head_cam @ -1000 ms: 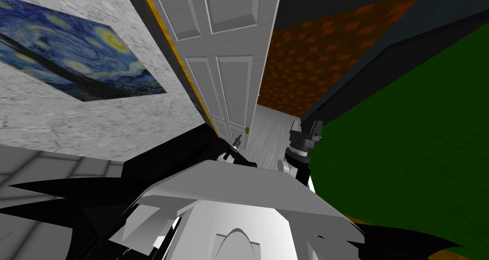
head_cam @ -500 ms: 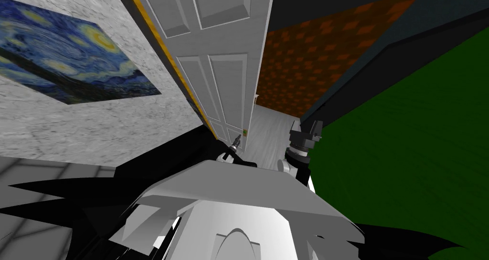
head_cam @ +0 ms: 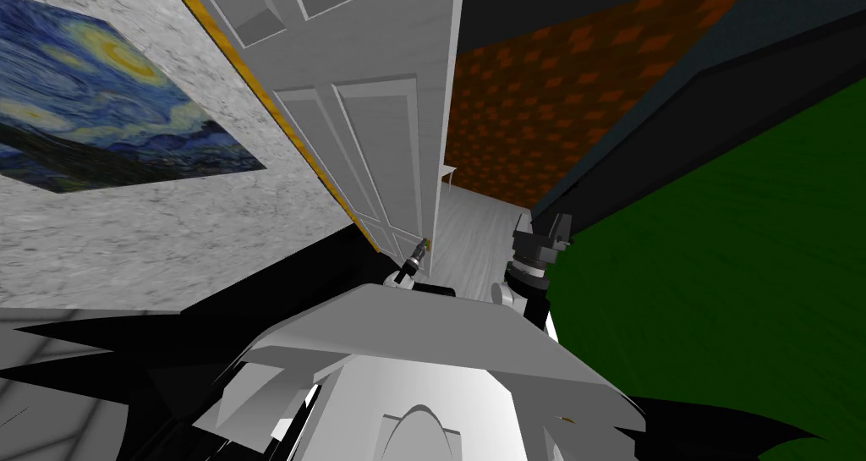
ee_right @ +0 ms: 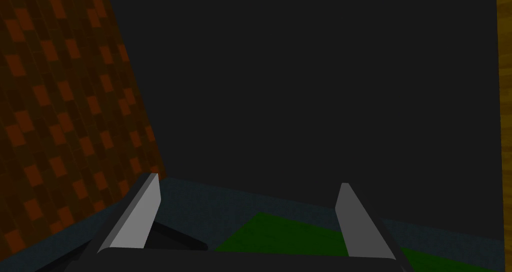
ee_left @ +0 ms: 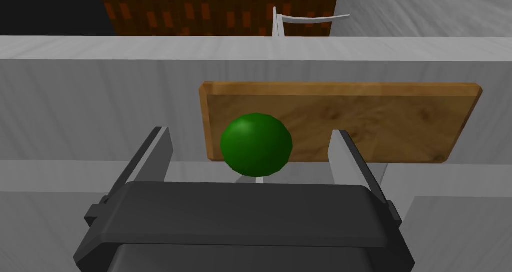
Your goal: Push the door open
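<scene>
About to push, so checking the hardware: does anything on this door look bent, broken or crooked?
Nothing stands out. The green knob sits intact on its wooden plate on the white door, framed by the open left claw.

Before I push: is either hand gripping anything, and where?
Nothing is held. The left hand stands open, with the green knob between its fingers, untouched; the right hand is open and empty.

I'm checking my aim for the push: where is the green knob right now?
In the left wrist view the green knob sits on a wooden plate on the white door, seen between the left end effector's open fingers.
</scene>
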Tool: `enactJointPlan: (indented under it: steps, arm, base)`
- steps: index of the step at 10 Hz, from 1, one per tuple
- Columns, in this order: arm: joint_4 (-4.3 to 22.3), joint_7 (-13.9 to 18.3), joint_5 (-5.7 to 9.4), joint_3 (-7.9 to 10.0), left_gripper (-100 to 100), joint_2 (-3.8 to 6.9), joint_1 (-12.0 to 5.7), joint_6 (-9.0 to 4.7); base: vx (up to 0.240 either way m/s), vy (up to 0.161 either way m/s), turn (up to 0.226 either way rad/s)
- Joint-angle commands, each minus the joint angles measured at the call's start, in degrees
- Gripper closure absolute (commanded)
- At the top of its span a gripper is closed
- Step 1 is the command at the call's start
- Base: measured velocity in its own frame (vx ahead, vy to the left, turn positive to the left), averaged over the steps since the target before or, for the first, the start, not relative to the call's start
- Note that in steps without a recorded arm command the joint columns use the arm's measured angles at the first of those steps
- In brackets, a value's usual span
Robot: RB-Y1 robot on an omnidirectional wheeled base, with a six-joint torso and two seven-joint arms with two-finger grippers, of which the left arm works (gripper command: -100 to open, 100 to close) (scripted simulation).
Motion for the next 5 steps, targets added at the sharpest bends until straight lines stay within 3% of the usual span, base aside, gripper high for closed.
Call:
enactJointPlan:
  steps: [1, 2, 5]
  arm:
    - [0.0, 0.0, 0.0, 0.0, -100, 0.0, 0.0, 0.0]
    - [0.0, 0.0, 0.0, 0.0, 100, 0.0, 0.0, 0.0]
    - [0.0, 0.0, 0.0, 0.0, 100, 0.0, 0.0, 0.0]
  base:
    - [0.072, -0.03, 0.01]
    - [-0.016, 0.004, -0.003]
    - [-0.018, 0.008, -0.006]
